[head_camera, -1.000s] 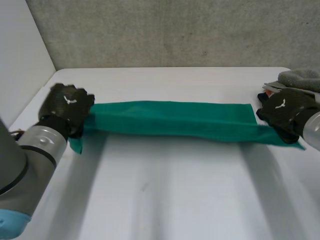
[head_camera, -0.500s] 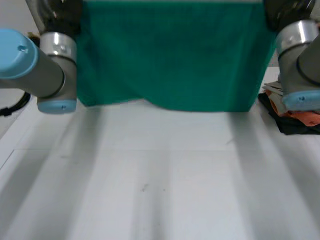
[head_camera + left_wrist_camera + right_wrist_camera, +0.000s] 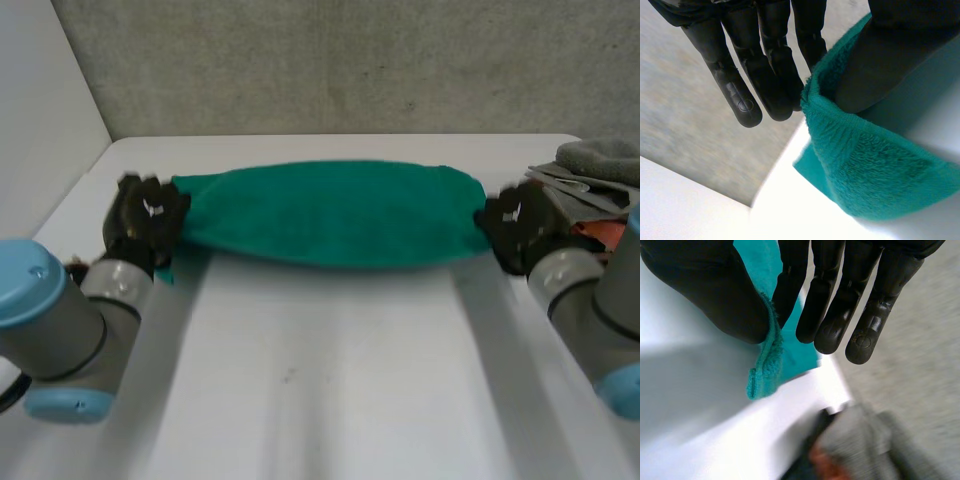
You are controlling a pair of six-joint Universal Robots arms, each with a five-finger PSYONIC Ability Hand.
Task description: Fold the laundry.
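Item: green towel (image 3: 330, 212), one piece, stretched crosswise through the middle of the head view, over the far half of the white table (image 3: 330, 400). Its middle bellies outward and each end narrows into a hand. Whether it rests on the tabletop or hangs just above it cannot be told.

Left hand (image 3: 146, 215): centre left of the frame, at the towel's left end. Its wrist view shows the towel edge nipped between the thumb and the straight fingers (image 3: 765, 75), with terry cloth wrapped round the thumb. State: grasping the towel.

Right hand (image 3: 515, 222): centre right of the frame, at the towel's right end. Its wrist view shows a thin hem of cloth clamped between the thumb and the fingers (image 3: 826, 305). State: grasping the towel.

Pile of other laundry (image 3: 590, 170): grey, dark and orange pieces at the right edge of the frame, just beyond the right hand.

Progress, as judged: early. The towel is held by both ends and drawn out lengthwise, but no finished fold lies on the table. Laying flat, doubling over and smoothing are left. The pile looks already folded.
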